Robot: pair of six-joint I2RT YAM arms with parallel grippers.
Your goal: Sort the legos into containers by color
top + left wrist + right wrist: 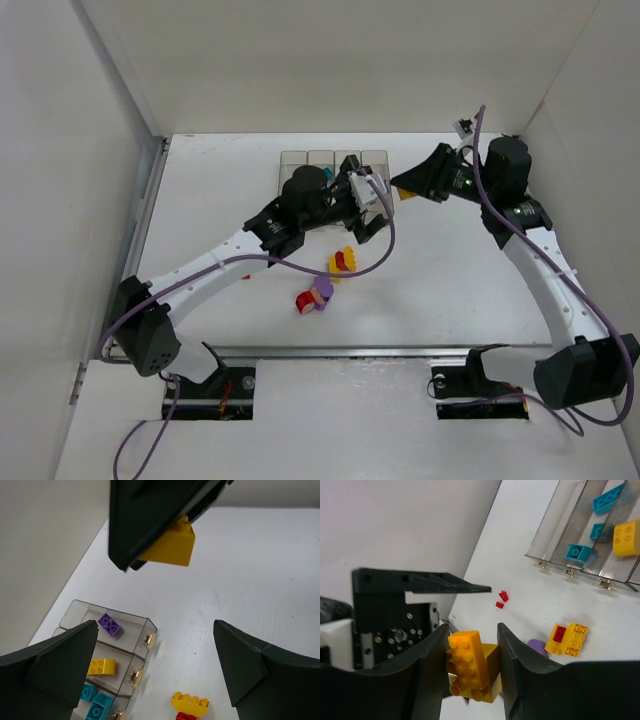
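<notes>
My right gripper (403, 187) (472, 636) is shut on two joined yellow legos (471, 666), held in the air just right of the containers (335, 164). In the left wrist view it hangs at the top with the yellow legos (172, 545). My left gripper (368, 215) (156, 645) is open and empty, right below it. The clear containers (131, 621) hold a purple brick (110, 624), a yellow brick (101, 666) and teal bricks (97, 702). A yellow and red clump (343, 262) (190, 706) (567, 639) lies on the table.
A second clump of purple, red and yellow bricks (315, 295) lies nearer the front. Two small red pieces (501, 600) lie on the table left of the containers. White walls close in the table on three sides.
</notes>
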